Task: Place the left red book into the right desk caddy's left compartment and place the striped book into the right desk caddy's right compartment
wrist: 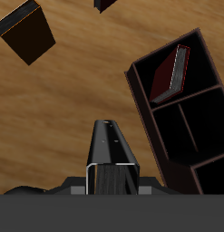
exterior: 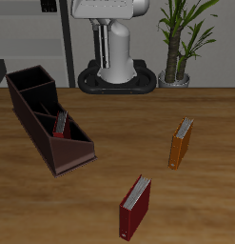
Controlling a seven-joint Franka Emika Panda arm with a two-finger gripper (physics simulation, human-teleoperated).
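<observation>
The brown wooden bench point(exterior: 200, 205) holds the long dark maroon-brown open box, the right desk caddy point(exterior: 79, 157). One thin dark-red book point(exterior: 60, 124) already stands in its low end. The tall end, the right compartment point(exterior: 29, 81), looks bare. A second red book point(exterior: 135, 207) and an orange book point(exterior: 181, 143) lie on the bench. The pincer point(wrist: 113, 186) seems closed on a dark thin slab, likely the striped book point(wrist: 112, 149), high above the bench. The slab points roughly along the caddy, and the tall end point(wrist: 213, 177) is just beside it.
</observation>
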